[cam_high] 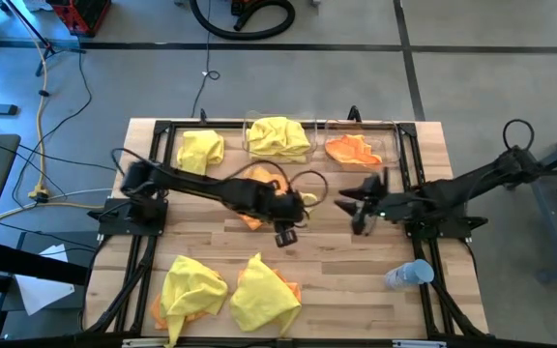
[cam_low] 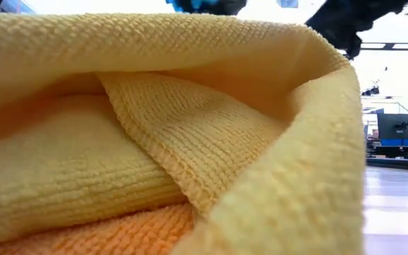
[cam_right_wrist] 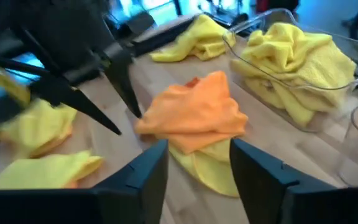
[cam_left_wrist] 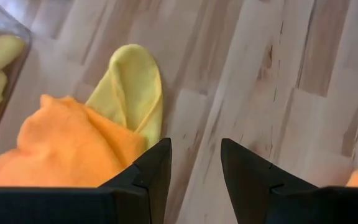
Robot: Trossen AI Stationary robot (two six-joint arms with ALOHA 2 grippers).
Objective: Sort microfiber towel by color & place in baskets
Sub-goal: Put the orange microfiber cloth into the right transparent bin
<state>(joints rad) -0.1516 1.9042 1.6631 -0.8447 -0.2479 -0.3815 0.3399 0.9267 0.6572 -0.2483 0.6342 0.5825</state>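
An orange towel (cam_right_wrist: 194, 112) lies crumpled on top of a yellow towel (cam_right_wrist: 207, 168) mid-table, partly under my left arm in the high view (cam_high: 251, 219). My left gripper (cam_left_wrist: 194, 165) (cam_high: 303, 205) is open, tips down just beside this pile, over bare wood. My right gripper (cam_right_wrist: 197, 162) (cam_high: 354, 205) is open and hovers level, facing the pile from the table's right. At the far edge stand two clear baskets: one (cam_high: 278, 137) is heaped with yellow towels, the other (cam_high: 354, 150) holds an orange towel. The low view is filled by a yellow towel (cam_low: 154, 142). I cannot tell whether my left gripper touches the orange towel (cam_left_wrist: 104, 155).
A loose yellow towel (cam_high: 201, 150) lies left of the baskets. Two yellow towels (cam_high: 193, 288) (cam_high: 264, 295) with orange showing beneath lie by the near edge. A small clear bottle (cam_high: 409, 275) lies near the right near corner. Bare wood (cam_high: 356, 251) lies between.
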